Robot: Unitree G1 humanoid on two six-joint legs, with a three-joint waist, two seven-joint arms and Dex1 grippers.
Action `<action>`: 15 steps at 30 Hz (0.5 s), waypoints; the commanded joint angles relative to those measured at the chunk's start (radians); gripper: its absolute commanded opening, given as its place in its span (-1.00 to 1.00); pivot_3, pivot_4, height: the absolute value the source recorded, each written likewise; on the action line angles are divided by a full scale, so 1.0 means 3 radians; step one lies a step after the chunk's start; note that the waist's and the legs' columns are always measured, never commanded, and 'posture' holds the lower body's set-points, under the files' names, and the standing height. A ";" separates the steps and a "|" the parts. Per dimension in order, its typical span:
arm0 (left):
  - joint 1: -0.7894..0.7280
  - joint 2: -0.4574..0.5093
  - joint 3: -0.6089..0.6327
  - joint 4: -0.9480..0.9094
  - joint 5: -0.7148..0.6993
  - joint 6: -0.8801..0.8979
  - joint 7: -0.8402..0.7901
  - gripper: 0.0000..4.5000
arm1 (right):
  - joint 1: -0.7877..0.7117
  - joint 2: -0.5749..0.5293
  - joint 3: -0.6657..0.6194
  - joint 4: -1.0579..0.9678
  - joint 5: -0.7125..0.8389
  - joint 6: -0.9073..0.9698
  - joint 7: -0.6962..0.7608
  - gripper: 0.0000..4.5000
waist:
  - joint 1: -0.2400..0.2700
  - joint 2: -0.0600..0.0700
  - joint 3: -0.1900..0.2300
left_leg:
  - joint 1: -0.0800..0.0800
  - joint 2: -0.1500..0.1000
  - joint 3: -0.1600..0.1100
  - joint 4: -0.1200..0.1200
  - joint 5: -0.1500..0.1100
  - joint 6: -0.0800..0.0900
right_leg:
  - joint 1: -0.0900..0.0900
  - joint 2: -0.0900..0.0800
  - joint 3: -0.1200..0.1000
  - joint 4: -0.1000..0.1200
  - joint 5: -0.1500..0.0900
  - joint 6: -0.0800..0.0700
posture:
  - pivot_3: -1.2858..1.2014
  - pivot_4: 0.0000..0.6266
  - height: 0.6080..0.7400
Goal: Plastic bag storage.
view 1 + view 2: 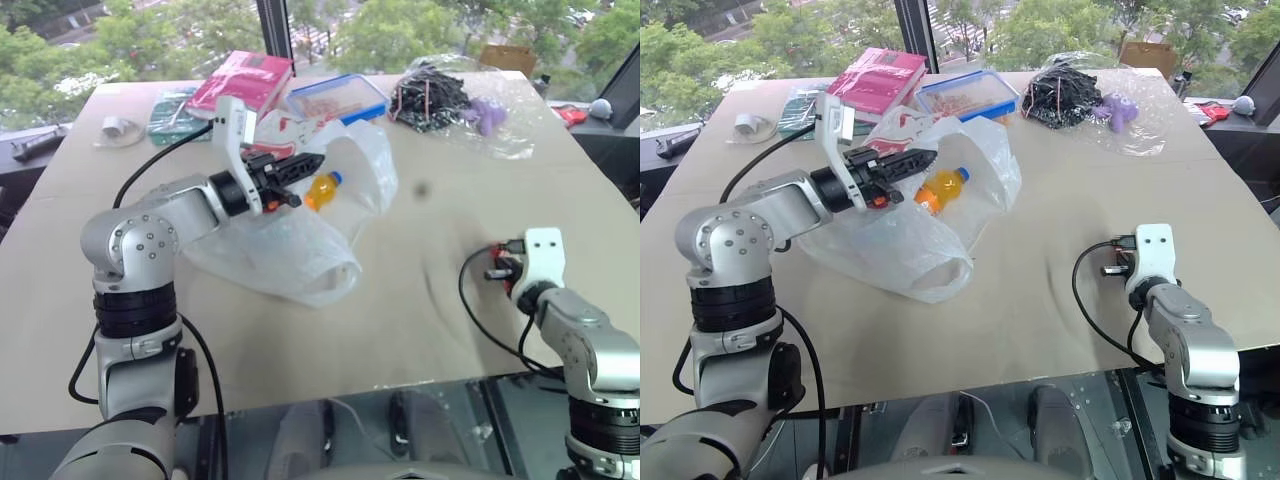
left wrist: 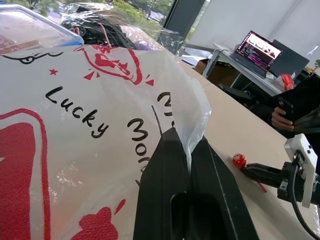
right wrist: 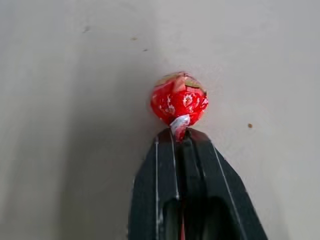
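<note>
plastic bag (image 1: 910,230) edge pinched in left jaws; right jaws clamp lollipop (image 3: 179,102).

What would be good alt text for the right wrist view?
The right gripper is shut on the stick of a lollipop in a red wrapper, just below its round head. The lollipop sits over the plain beige table.

The plastic bag (image 2: 90,125) runs off the left wrist view's edge, its lettering cut short by the gripper's fingers and the bag's fold.
</note>
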 commanded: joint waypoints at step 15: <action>-0.0018 0.0262 0.0278 -0.0383 -0.0564 0.0185 -0.0211 -1.00 | -0.2371 0.0910 0.1398 0.2123 -0.0149 -0.1407 0.0746 -0.97 | -0.0071 -0.0001 0.0002 | -0.0004 0.0001 -0.0004 0.0002 0.0001 -0.0001 | -0.0002 0.0001 -0.0005 0.0001 0.0001 -0.0001 | 0.03 -0.52 1.00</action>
